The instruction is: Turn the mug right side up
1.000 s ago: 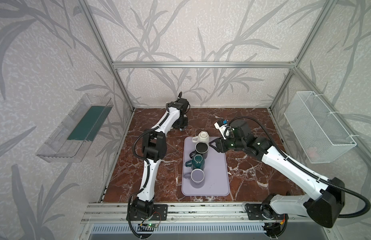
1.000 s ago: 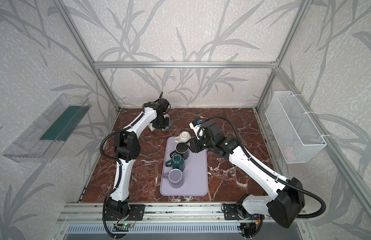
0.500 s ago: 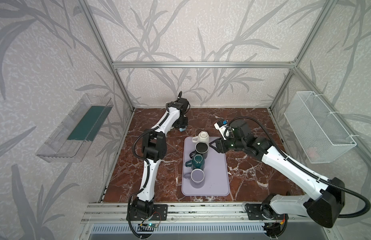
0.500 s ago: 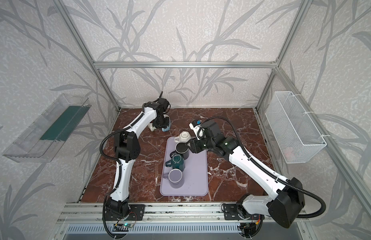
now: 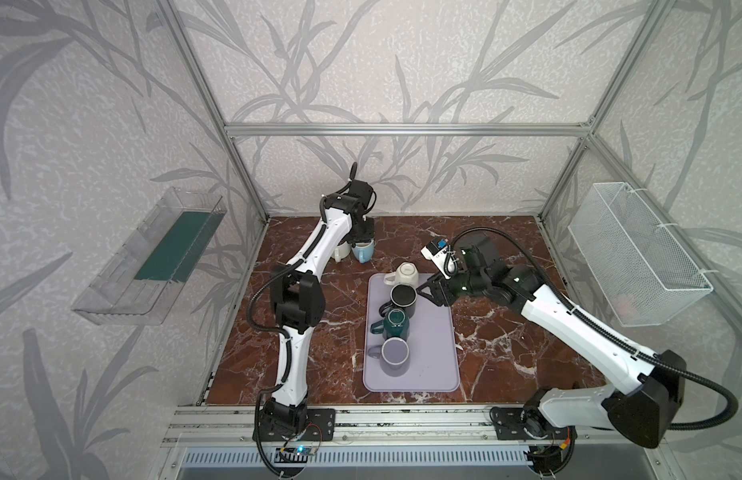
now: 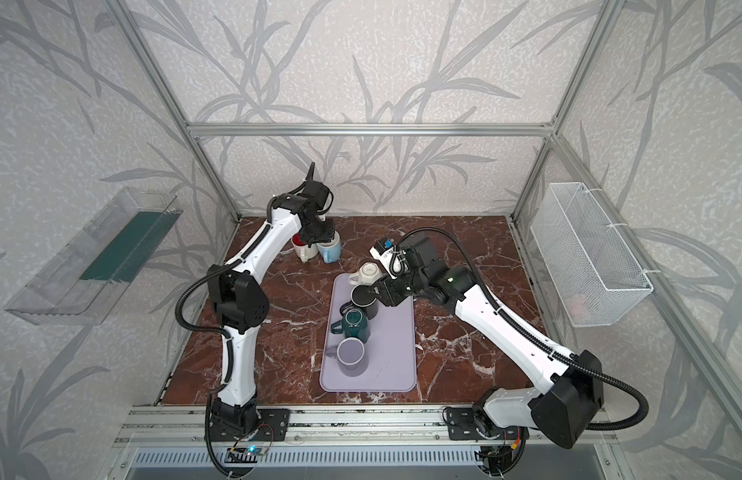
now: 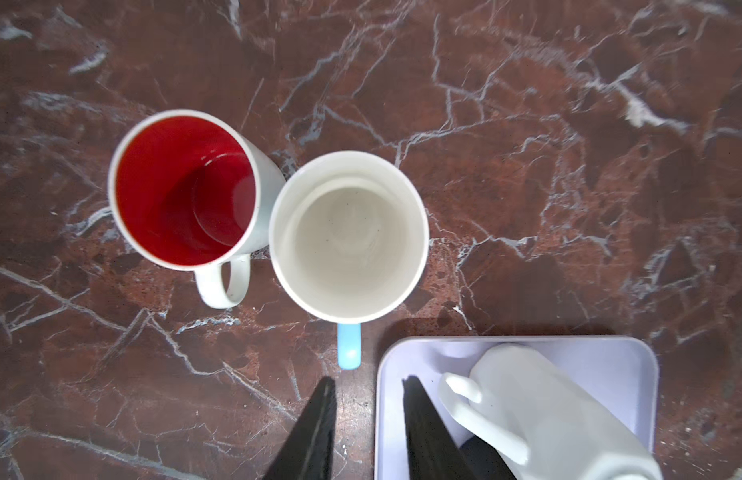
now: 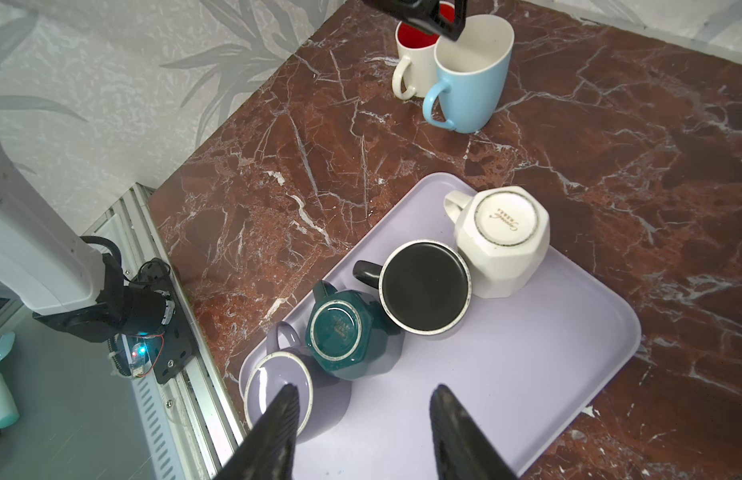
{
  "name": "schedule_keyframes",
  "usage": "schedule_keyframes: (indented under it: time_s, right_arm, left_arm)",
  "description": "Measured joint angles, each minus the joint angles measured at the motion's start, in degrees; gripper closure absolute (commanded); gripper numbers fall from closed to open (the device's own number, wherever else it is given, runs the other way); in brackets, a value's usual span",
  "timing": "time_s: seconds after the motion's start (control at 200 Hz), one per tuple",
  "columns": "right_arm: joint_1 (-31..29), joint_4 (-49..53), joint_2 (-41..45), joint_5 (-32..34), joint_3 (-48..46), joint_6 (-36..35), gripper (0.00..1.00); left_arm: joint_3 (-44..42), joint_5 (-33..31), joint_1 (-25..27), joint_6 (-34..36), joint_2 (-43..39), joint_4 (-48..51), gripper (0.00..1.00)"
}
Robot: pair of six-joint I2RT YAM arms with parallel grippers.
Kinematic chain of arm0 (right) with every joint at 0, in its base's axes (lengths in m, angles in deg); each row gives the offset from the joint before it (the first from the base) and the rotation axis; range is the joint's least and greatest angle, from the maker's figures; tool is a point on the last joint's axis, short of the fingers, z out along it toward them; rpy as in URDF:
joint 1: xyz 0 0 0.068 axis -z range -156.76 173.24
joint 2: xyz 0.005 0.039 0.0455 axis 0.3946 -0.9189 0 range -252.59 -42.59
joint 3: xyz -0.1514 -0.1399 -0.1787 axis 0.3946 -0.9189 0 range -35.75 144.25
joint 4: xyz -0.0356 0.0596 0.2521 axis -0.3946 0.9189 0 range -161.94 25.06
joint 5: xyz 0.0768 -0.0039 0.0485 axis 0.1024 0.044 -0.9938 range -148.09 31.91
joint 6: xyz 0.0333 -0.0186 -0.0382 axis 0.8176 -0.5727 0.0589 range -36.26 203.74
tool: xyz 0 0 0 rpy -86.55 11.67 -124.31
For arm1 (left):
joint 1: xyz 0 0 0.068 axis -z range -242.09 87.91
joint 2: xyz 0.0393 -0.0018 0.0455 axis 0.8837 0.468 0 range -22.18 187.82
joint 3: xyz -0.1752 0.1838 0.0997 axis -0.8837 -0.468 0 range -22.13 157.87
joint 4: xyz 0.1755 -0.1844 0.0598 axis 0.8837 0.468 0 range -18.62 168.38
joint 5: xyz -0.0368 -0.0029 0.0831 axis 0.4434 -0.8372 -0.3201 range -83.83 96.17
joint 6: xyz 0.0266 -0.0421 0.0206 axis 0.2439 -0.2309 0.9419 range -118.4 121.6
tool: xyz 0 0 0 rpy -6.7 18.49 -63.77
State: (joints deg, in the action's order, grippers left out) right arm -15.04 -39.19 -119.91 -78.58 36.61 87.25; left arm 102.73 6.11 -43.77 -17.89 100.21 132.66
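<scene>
On the tray (image 5: 433,353), four mugs stand base-up along its 9 o'clock edge: nearest the lavender mug (image 5: 394,352), then the teal mug (image 5: 396,322), the black mug (image 5: 404,297) and the white faceted mug (image 5: 406,273). The right jaws hover parted and empty at the black mug's 3 o'clock. Farther off, at the tray's 11 o'clock, the blue mug (image 5: 364,251) and the red-lined mug (image 7: 186,187) stand upright on the table (image 5: 506,332). The left jaws are slightly parted and released above the blue handle. That turn looks done; four mugs are left.
</scene>
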Motion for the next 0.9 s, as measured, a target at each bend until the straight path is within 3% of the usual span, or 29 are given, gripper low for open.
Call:
schedule_keyframes:
  time_s: [0.18, 0.43, 0.54, 0.9]
  right_arm:
    - [-5.55, 4.35, -3.61, 0.74, 4.24, -7.15, 0.52]
    - [-13.60, 11.45, -11.74, 3.56, 12.44, -18.47, 0.53]
    - [-16.52, 13.97, -16.20, 5.99, 16.17, -22.71, 0.58]
    - [-24.33, 23.76, -36.00, 16.59, 29.99, -34.42, 0.62]
  left_arm:
    - [-11.52, -0.61, -0.48, -0.31, -11.02, -3.56, 0.68]
    - [-38.38, -2.97, -3.10, -3.21, -29.77, -11.87, 0.66]
    - [-47.80, -3.19, -4.79, -4.81, -36.81, -14.49, 0.65]
    - [-59.23, -3.96, -5.64, -7.76, -49.11, -17.73, 0.65]
